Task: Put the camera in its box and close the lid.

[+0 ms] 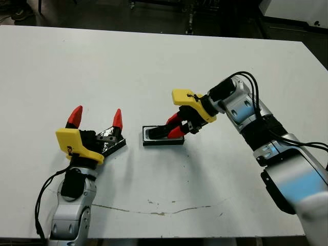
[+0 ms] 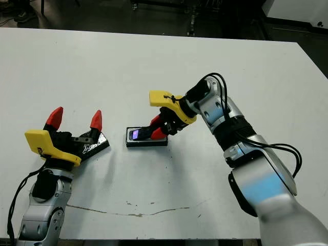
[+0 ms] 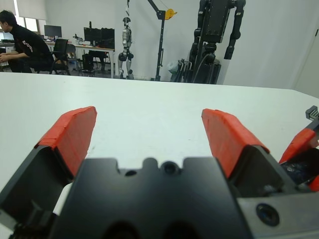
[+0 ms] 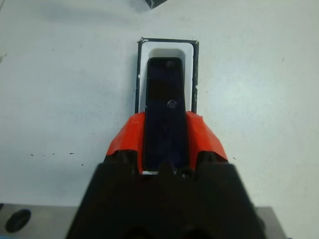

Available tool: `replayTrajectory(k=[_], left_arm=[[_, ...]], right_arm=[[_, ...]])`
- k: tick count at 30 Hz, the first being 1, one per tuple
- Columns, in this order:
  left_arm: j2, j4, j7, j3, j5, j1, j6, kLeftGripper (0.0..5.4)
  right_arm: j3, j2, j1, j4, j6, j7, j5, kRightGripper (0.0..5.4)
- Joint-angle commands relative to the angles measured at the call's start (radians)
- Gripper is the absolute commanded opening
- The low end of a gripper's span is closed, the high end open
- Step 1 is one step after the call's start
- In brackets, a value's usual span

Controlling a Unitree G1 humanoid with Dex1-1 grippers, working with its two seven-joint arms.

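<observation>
At the centre of the head views, our right gripper (image 1: 173, 128) pinches the camera (image 4: 166, 119) between its two red fingertips (image 4: 126, 142), one on each long edge. In the right wrist view the camera's long axis runs straight ahead from the gripper body, and its far end already reaches over the white inside of the box (image 4: 191, 50). The box sits on the table (image 1: 154, 66) directly under and ahead of those fingers, its long axis lined up with the camera's; in the head views it lies lengthwise from left to right just left of centre. We judge the camera to be partly in the tray, its near end held up by the fingers, though we cannot tell whether the far end touches the white floor.

That alignment is what the coming move hangs on: camera and tray share one axis, so the camera should only need lowering and letting go. If the near end is a little off to one side it could catch the black rim.

Lower left in the head views, our left gripper (image 1: 96, 119) stands spread wide with nothing between its fingertips. The lid (image 2: 95, 145) lies flat on the table right beside that gripper, touching or almost touching its black body, and a little apart from the box to its left. The left arm is clearly the nearer one to the lid, so closing will probably fall to it. The box holds nothing but the camera's front part.
</observation>
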Motion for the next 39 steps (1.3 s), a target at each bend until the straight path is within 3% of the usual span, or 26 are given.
replayTrajectory(k=[1,21,28,30,35,39], left_arm=[[-0.001,0.010,0.003,-0.002,0.008,0.008,-0.002,5.40],[-0.006,0.011,0.000,-0.002,-0.002,0.010,-0.004,5.40],[-0.003,0.009,0.002,-0.001,0.003,0.011,0.000,5.40],[-0.003,0.010,0.002,-0.001,0.005,0.012,-0.003,5.40],[-0.003,0.008,0.001,-0.001,0.005,0.013,-0.002,5.40],[-0.002,0.006,-0.004,0.000,-0.002,0.012,0.005,5.40]], right_arm=[[-0.006,0.000,0.018,-0.015,0.011,-0.020,-0.004,1.66],[0.035,0.045,0.034,-0.039,0.017,-0.006,-0.009,1.66],[0.081,0.046,0.054,-0.111,0.066,0.005,-0.031,1.66],[0.085,0.037,0.065,-0.138,0.053,0.006,-0.035,2.04],[0.094,0.016,0.073,-0.150,-0.069,-0.022,-0.057,2.78],[0.093,0.015,0.062,-0.133,-0.069,-0.025,-0.062,3.46]])
